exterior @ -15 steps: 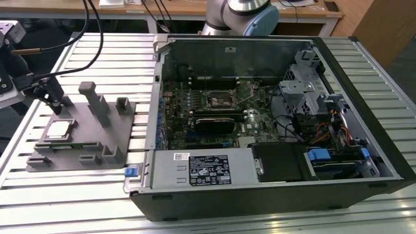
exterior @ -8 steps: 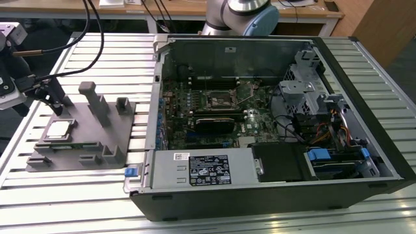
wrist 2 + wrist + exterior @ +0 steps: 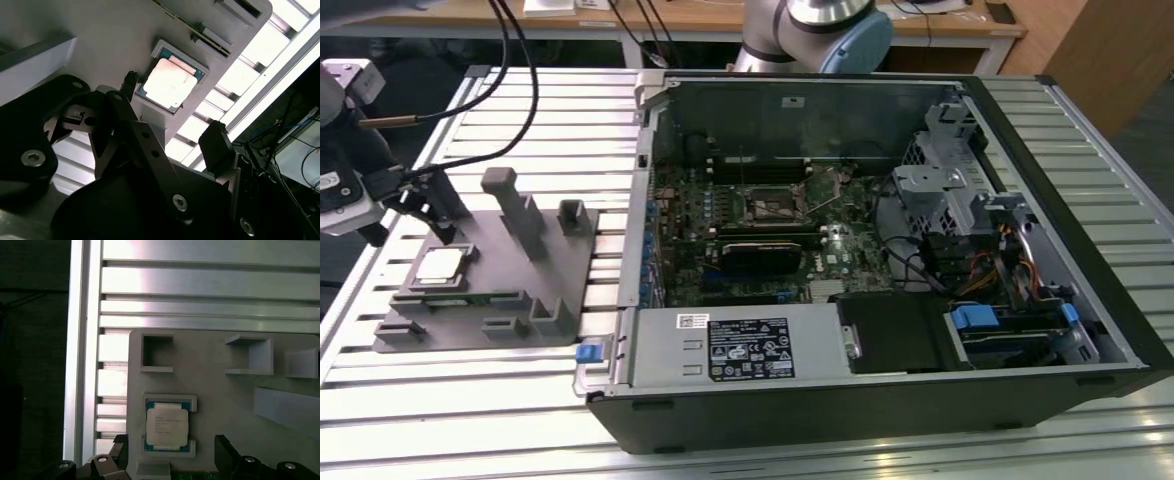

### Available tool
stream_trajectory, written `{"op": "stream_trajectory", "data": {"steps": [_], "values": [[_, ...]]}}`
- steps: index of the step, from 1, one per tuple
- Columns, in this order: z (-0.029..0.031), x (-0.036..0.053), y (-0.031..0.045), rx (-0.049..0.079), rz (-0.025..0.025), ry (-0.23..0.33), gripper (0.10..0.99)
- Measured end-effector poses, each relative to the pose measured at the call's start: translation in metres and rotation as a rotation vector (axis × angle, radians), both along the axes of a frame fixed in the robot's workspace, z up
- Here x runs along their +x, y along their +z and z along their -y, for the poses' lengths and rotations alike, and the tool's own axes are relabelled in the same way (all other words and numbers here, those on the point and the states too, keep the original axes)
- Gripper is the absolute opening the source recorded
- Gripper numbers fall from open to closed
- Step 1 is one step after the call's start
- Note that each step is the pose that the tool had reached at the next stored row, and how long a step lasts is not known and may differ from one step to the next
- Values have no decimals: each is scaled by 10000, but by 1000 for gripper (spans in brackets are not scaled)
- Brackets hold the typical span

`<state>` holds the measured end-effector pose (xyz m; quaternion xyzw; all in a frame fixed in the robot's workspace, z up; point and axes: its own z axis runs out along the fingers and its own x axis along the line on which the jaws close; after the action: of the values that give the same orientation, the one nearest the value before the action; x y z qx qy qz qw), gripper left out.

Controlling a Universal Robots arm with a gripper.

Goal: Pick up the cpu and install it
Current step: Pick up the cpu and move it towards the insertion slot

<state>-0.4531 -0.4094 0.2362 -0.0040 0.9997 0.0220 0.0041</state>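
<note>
Presently the cpu (image 3: 440, 266) lies flat, pale metal top upward, in a shallow square pocket of the grey fixture (image 3: 487, 225), towards that fixture's side on the exterior view's left; in the first wrist view the cpu (image 3: 166, 426) shows a green border around its silvery lid, and low raised walls of the pocket hug it on two opposite sides; the tool (image 3: 411, 235) hangs just above it with its two dark fingers (image 3: 222, 445) spread wide, one on each side of the chip and clear of it, holding nothing; the second wrist view gives the same picture, the tool (image 3: 173, 107) straddling the cpu (image 3: 167, 82) with a gap on both sides; whether the fingertips touch the fixture's surface I cannot tell; elsewhere on the fixture stand several upright posts (image 3: 520, 215) and small open brackets (image 3: 157, 354); the fixture rests on a slatted aluminium counter (image 3: 480, 400); well apart, towards the exterior view's right, an open computer case (image 3: 854, 415) lies on its side on the same counter, its motherboard (image 3: 707, 215) exposed, with a dark square socket (image 3: 767, 207) near the board's middle and a labelled power supply (image 3: 734, 345) along the near wall; the arm's pale blue and silver base (image 3: 814, 30) stands behind the case.
</note>
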Motion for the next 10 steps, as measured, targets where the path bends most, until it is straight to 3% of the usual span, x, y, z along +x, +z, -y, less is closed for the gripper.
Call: {"op": "stream_trajectory", "data": {"steps": [10], "values": [[6,2,-145,22,-1,-78,776]]}}
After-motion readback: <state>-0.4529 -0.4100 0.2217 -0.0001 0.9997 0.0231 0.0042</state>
